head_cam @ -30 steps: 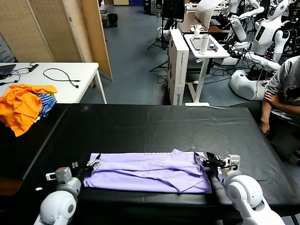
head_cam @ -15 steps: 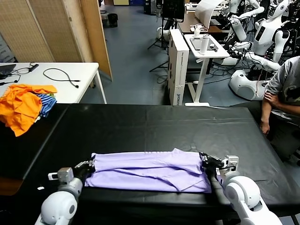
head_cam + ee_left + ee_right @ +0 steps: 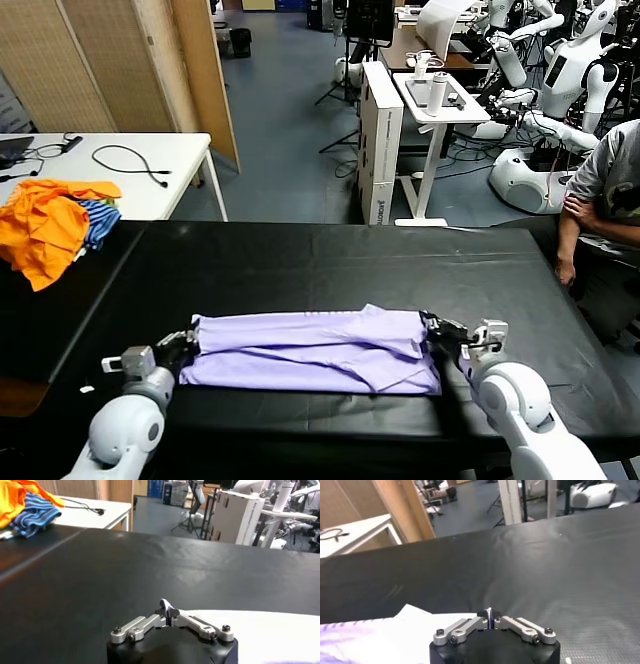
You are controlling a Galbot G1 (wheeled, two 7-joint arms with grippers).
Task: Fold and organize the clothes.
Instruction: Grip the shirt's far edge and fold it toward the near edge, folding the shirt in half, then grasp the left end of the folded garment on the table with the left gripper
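The clothes are one pale lavender T-shirt (image 3: 310, 352), folded into a long band across the near part of the black table (image 3: 300, 265). My left gripper (image 3: 188, 343) is at the band's left end and my right gripper (image 3: 432, 328) at its right end. The left wrist view has the left gripper (image 3: 168, 611) with its jaws pressed together on a sliver of pale cloth, the T-shirt (image 3: 260, 630) spreading beside it. The right gripper (image 3: 489, 615) is likewise shut on a thin edge of the T-shirt (image 3: 395, 632).
A bright orange and blue-striped heap of garments (image 3: 50, 225) lies at the table's far left. Behind it stands a white table with cables (image 3: 130, 160). A seated person (image 3: 605, 200) is at the table's right end, and a white cart (image 3: 430, 100) and other robots stand beyond.
Both grippers have closed on the T-shirt's ends and moved away from the table's near edge, taking the whole folded band with them. The band's upper fold now is more creased.
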